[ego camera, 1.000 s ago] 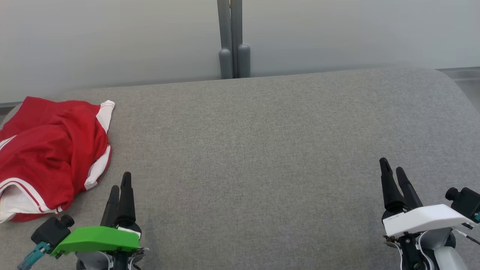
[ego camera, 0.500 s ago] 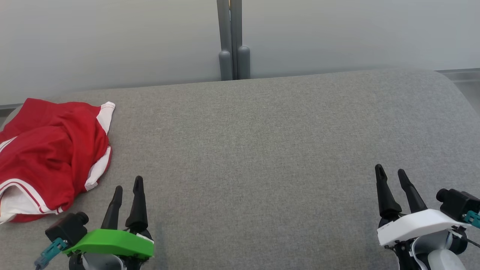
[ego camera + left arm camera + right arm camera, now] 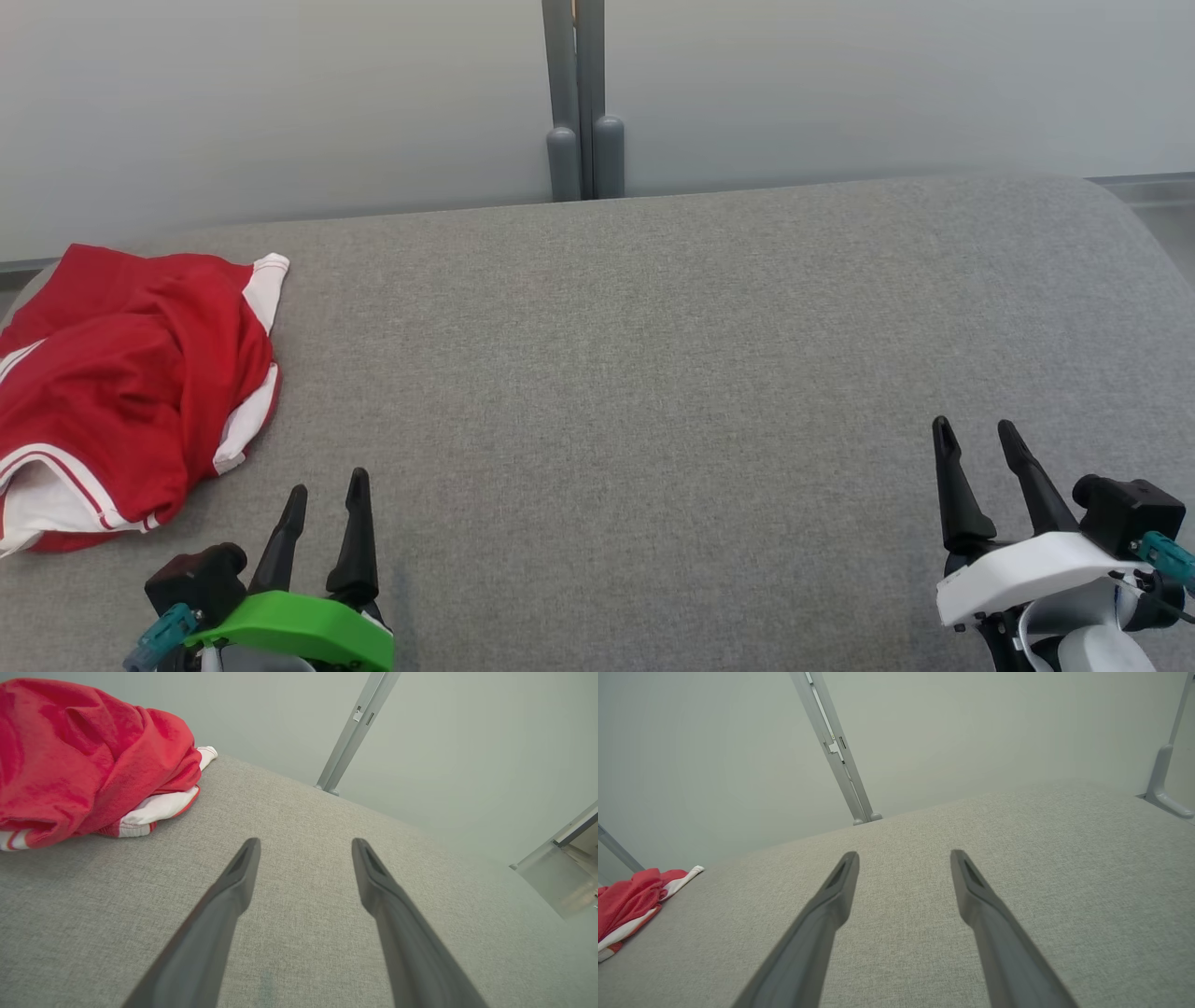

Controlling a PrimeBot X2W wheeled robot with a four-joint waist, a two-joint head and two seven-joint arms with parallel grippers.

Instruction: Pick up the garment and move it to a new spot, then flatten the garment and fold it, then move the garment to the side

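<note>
Both the left gripper (image 3: 328,483) and right gripper (image 3: 973,427) stand spread and empty, so the left should pinch a raised fold of the crumpled garment (image 3: 121,373) nearby, deep enough to hold.

Gray fabric-covered counter (image 3: 653,373), far corners rounded. One crumpled red-and-white garment (image 3: 121,373) lies on it at its left end.

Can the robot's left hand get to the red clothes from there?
Probably yes. The left gripper is open and empty, the red garment lies bunched close by on the grey surface, and nothing stands between them.
</note>
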